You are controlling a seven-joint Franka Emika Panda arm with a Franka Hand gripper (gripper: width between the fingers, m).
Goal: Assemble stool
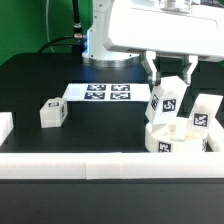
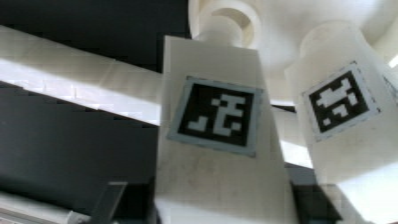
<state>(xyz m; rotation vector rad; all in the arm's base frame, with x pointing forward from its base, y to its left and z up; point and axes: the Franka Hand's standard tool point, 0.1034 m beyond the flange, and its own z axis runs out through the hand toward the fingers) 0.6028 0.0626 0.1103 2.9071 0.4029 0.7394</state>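
My gripper [image 1: 168, 78] is shut on a white stool leg [image 1: 168, 100] that stands tilted, its lower end at the round white seat [image 1: 176, 138] on the exterior view's right. A second leg [image 1: 203, 116] stands upright on the seat just right of it. A third leg [image 1: 52, 113] lies loose on the black table at the left. In the wrist view the held leg [image 2: 217, 120] fills the middle with its tag facing the camera, clamped between the dark fingers [image 2: 111, 203]. The neighbouring leg [image 2: 349, 100] stands close beside it. Whether the held leg is seated in a socket is hidden.
The marker board [image 1: 103, 93] lies flat behind the seat towards the arm's base. A long white rail [image 1: 90, 165] runs along the front edge, and a short white rail piece [image 1: 5, 126] sits at the left edge.
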